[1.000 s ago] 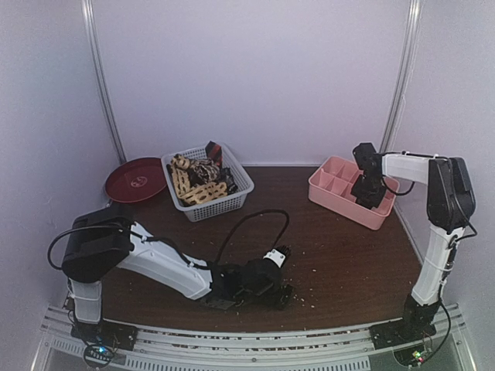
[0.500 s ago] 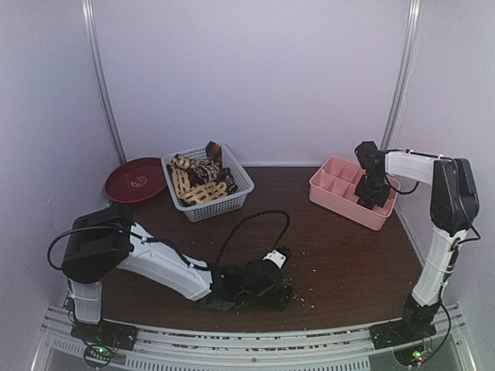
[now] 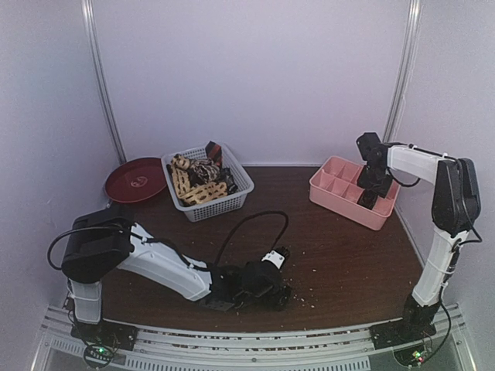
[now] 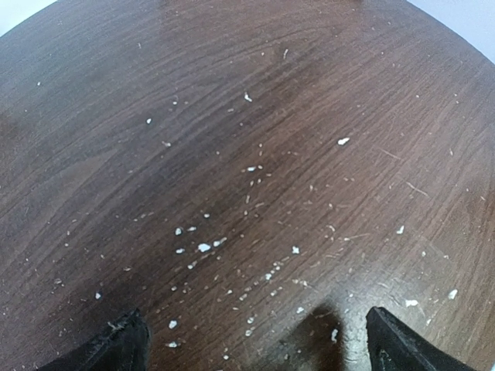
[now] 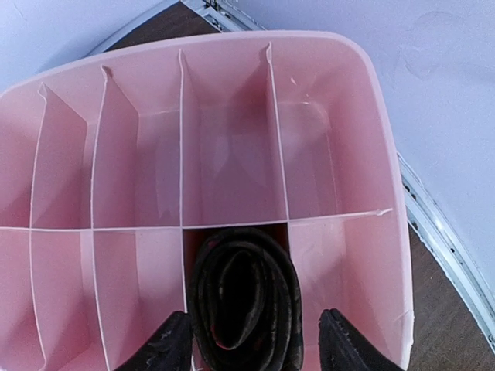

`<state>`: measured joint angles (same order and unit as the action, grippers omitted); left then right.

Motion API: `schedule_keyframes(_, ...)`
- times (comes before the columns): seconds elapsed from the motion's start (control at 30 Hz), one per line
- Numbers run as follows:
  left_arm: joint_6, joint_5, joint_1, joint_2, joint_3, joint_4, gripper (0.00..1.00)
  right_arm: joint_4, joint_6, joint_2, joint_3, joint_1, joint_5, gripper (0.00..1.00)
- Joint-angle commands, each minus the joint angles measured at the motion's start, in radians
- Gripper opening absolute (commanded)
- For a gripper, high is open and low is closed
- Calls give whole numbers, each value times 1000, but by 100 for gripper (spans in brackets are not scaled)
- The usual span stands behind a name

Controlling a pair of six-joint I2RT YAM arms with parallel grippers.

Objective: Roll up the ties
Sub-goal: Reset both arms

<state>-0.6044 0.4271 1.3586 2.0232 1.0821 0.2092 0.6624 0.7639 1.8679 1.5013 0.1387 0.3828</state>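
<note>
Right pincer (image 5: 255,315) hangs over the pink organiser (image 5: 340,154), jaws apart. The rolled tie (image 5: 246,297) sits straight below it in a near-row compartment, between the two fingers. A strip of pink shows between the roll and the right-hand finger, so I read it as let go, not clamped. The coil stands on end with its spiral facing up at the wrist. Its oval runs away from the pincer, across the line from finger to finger. It's a dark fabric with a faint pattern, and every other compartment in view is bare.

Left pincer (image 4: 254,313) is down low over the table (image 4: 247,116), jaws at their widest with nothing between them, only crumbs (image 4: 203,247) scattered ahead of the fingertips.

The loose ties (image 3: 199,176) are heaped in the white basket (image 3: 232,202), up the table and off to the left of the left pincer, and well apart from the right one. So the left arm looks the nearer for the next pick. The heap is tangled and no single long axis can be read from it.

No brand or label is readable anywhere. The red plate (image 3: 128,189), past the basket, carries a small centre mark that is too small to make out.
</note>
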Motion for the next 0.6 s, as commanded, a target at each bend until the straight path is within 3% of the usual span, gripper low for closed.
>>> schedule_keyframes(0.0,-9,20,5,-29,-9,30,98,-60,-23,-33,1,-9,61,54)
schedule_keyframes(0.57,2,38,5,-7,17,-2,98,-175,-86,9,-76,-50,49,23)
